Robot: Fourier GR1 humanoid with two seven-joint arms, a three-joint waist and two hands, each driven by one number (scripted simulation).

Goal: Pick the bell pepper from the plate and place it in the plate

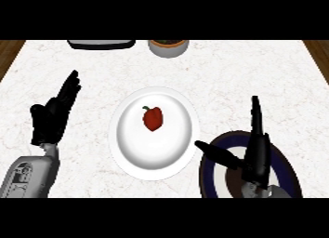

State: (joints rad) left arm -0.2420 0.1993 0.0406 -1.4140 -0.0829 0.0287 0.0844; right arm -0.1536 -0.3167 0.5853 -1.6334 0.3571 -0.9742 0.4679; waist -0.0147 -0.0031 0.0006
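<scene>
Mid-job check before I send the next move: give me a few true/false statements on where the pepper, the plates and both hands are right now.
1. The bell pepper lies on the white plate. True.
2. The right hand is curled round the pepper. False: it is open, holds nothing and is over the dark-rimmed plate.
3. The left hand is open, fingers up, to the left of the white plate. True.
4. The dark-rimmed plate sits at the counter's far edge. False: it is at the near right; the far edge has a black tray and a small pot.
</scene>
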